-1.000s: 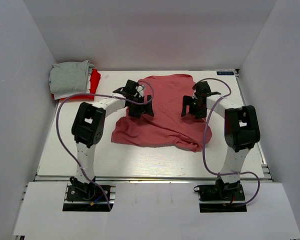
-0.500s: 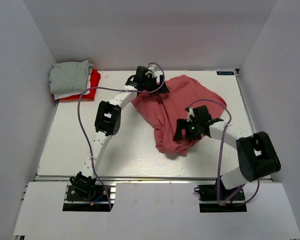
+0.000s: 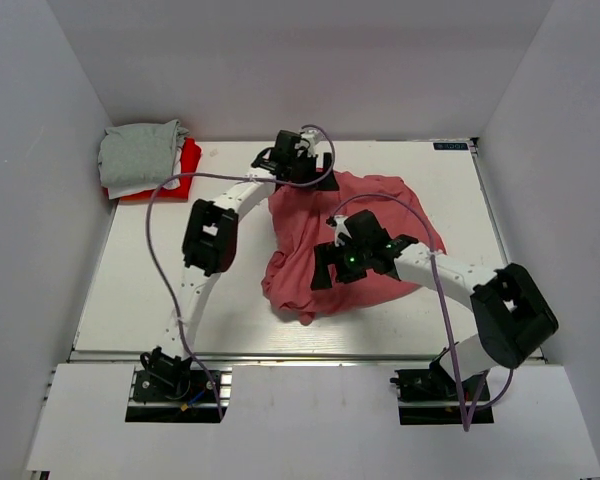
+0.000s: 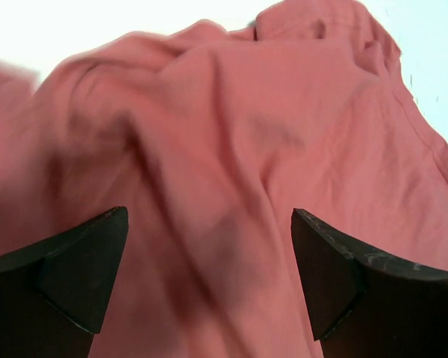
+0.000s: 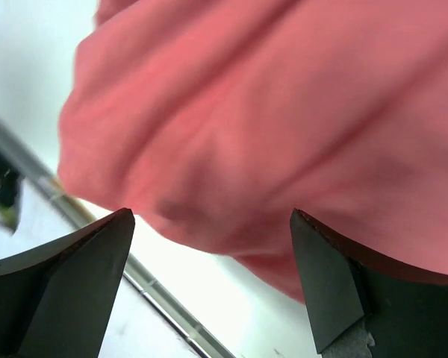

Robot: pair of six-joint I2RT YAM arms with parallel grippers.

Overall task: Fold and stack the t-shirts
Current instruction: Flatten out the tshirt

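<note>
Overhead, table [image 3: 120, 290]: white, flat and smooth, boxed in by plain white walls [image 3: 280, 60].
Overhead, pink t-shirt [image 3: 292, 275]: soft salmon cloth lay bunched in a creased, lopsided heap at the table's middle.
Overhead, stack: folded grey t-shirt [image 3: 138, 152] on top, red t-shirt [image 3: 188, 160] and a sliver of white t-shirt [image 3: 130, 187] beneath, in the far left corner, well apart from the heap.
Overhead, left gripper [image 3: 305, 172]: black, at the heap's far edge.
Overhead, right gripper [image 3: 328, 268]: black, over the heap's near side.
Left wrist, fingers [image 4: 75, 276]: two dark wedge-shaped tips stood wide apart, nothing pinched. Blurred pink cloth with deep folds filled the space beyond.
Right wrist, fingers [image 5: 67, 291]: dark wedges spread wide, nothing between them. A rounded pink fold bulged beyond, with white table and a thin metal rail [image 5: 153, 302] at lower left.
</note>
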